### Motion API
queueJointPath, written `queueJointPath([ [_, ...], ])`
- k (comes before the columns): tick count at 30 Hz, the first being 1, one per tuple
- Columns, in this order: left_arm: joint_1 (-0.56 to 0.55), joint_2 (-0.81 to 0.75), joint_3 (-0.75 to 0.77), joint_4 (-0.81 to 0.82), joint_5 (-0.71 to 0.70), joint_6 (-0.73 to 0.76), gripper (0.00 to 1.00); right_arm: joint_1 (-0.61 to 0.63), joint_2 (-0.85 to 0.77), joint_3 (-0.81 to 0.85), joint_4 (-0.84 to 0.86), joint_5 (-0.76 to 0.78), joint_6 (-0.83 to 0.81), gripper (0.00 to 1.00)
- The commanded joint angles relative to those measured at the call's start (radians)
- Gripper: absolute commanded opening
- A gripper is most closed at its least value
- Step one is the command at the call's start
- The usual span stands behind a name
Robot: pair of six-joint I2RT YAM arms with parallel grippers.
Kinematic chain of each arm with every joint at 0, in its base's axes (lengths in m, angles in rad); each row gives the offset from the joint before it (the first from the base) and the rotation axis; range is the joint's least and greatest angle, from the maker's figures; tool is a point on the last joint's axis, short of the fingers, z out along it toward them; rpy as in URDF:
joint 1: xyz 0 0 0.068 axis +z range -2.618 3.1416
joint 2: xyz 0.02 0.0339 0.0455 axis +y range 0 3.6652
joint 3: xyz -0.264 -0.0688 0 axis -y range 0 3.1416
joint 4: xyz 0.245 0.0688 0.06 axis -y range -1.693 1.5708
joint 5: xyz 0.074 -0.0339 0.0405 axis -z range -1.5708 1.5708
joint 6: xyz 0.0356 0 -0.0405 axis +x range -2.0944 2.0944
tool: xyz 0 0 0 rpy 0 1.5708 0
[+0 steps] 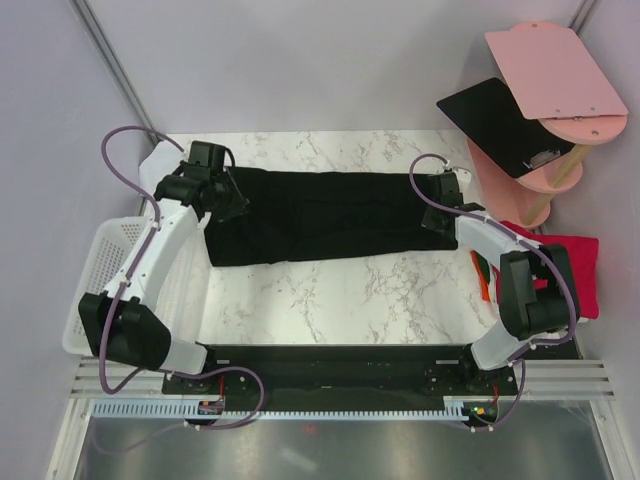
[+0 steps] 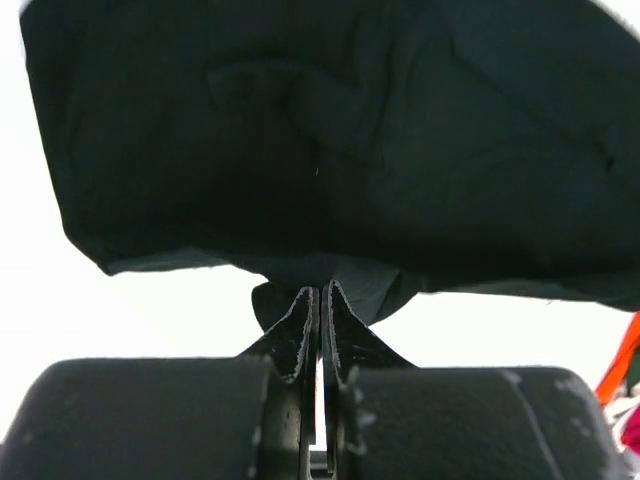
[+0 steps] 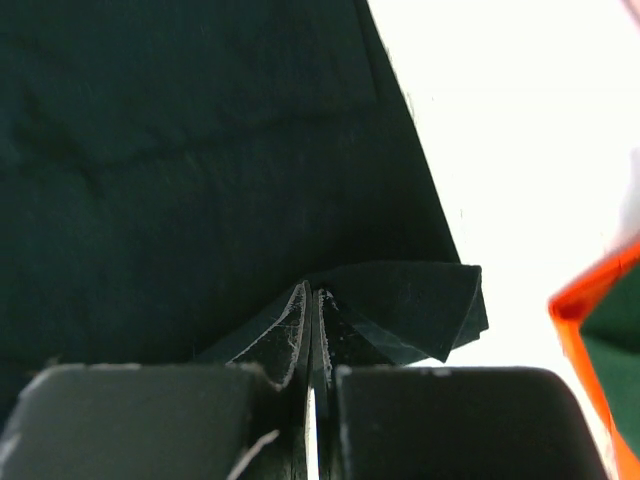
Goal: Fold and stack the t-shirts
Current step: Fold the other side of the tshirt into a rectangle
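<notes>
Nearby, a white basket point(image 1: 103, 252) sits beside the black t-shirt point(image 1: 320, 215).

table: a white marbled top point(image 1: 330, 290) is seen | left edge: a white perforated basket point(image 1: 103, 255) is set against it | far right: a pink tiered stand point(image 1: 545, 180) is placed beside the table | stand: a flat black board point(image 1: 490, 120) is rested on it, partly overlapped by a pink board point(image 1: 555, 70)

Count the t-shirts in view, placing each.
4. The black shirt spread across the table; red shirt, orange shirt and green shirt grouped at its right edge; others may be hidden.
</notes>
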Motion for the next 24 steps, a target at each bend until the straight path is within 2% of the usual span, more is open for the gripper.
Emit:
queueJointPath([
  [1,0.050,0.068,0.122,0.046,0.045,0.071,0.02,-0.017,0.053,0.092,0.024,0.007,-0.013,0.00],
  [13,0.094,0.284,0.287,0.055,0.059,0.109,0.02,-0.037,0.209,0.219,0.033,0.005,-0.015,0.00],
  [24,0.139,0.413,0.406,0.064,0.061,0.144,0.02,-0.043,0.315,0.311,0.044,0.005,-0.010,0.00],
])
